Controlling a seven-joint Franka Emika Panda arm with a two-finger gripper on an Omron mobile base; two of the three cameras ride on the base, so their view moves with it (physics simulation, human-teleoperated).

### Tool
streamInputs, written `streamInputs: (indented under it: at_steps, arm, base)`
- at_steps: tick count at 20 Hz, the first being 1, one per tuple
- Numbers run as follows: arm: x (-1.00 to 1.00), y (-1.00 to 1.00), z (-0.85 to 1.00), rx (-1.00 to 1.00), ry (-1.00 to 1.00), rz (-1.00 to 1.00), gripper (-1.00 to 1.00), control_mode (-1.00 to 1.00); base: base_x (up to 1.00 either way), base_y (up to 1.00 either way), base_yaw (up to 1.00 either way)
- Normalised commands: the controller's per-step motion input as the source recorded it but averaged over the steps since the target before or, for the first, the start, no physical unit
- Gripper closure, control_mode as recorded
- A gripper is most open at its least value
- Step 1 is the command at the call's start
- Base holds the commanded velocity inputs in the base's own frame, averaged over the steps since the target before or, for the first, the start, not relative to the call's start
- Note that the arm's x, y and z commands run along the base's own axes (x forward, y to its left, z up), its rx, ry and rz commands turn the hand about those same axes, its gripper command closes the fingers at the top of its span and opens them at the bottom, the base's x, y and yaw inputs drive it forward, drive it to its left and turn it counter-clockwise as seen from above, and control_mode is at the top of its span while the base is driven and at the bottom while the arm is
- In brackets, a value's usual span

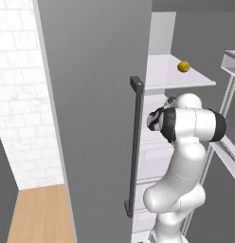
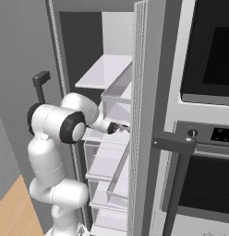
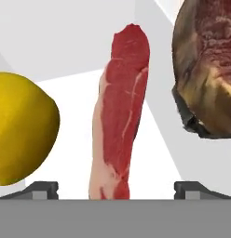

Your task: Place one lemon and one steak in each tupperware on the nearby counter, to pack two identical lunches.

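Steak (image 3: 119,116): raw red strip on the white fridge shelf (image 3: 154,153), centred before your pincer (image 3: 116,189).
Pincer: spread wide, empty.
Handling: likely soft, floppy, slick; pinch across its narrow middle.
Neighbours: lemon (image 3: 22,128) left.

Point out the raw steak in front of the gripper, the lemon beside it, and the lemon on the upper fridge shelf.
raw steak (image 3: 119,116): hand view, middle of the red strip.
lemon (image 3: 22,128): hand view, yellow skin, left.
upper-shelf lemon (image 1: 184,66): left base view, its centre.
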Motion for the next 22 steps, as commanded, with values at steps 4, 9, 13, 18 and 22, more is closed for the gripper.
streamInputs:
  at_steps: [4,9,13,18,22]
  arm:
    - [0.54,-0.13,-0.29,0.00,0.00,0.00,-1.00,-1.00]
    - [0.18,-0.03,-0.49,0.00,0.00,0.02,1.00,-1.00]
    - [-0.11,0.08,-0.32,0.00,-0.06,0.02,1.00,-1.00]
    - [-0.41,0.41,-0.02,0.00,-0.02,0.00,1.00,-1.00]
    - [-0.93,0.69,0.00,0.00,0.00,0.00,1.00,-1.00]
  base:
    - [0.00,0.00,0.00]
    - [0.00,0.00,0.00]
    - [0.00,0.00,0.00]
    - [0.00,0.00,0.00]
    - [0.00,0.00,0.00]
